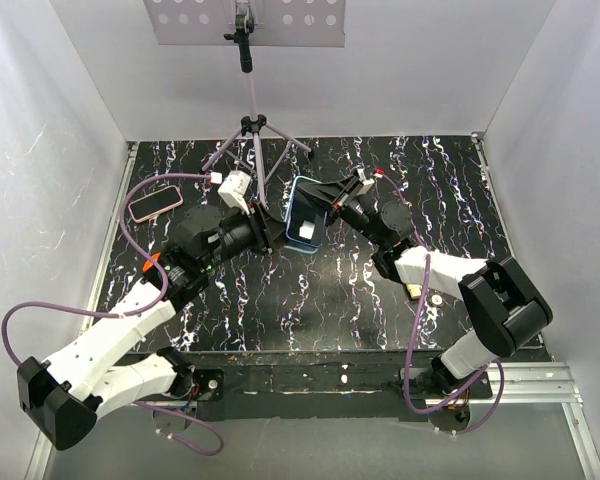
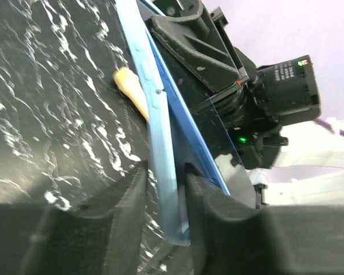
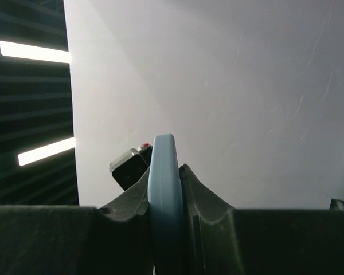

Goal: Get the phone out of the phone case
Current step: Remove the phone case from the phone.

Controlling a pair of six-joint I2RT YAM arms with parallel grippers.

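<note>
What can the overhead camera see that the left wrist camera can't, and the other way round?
Only the overhead view shows a tripod at the back and a second phone in a pinkish case, lying flat at the far left of the table. Only the left wrist view shows, close up, the left jaws open around the thin light-blue edge of the phone case, with a green light glowing behind it. Both show that phone case held off the table by the right jaws.
</note>
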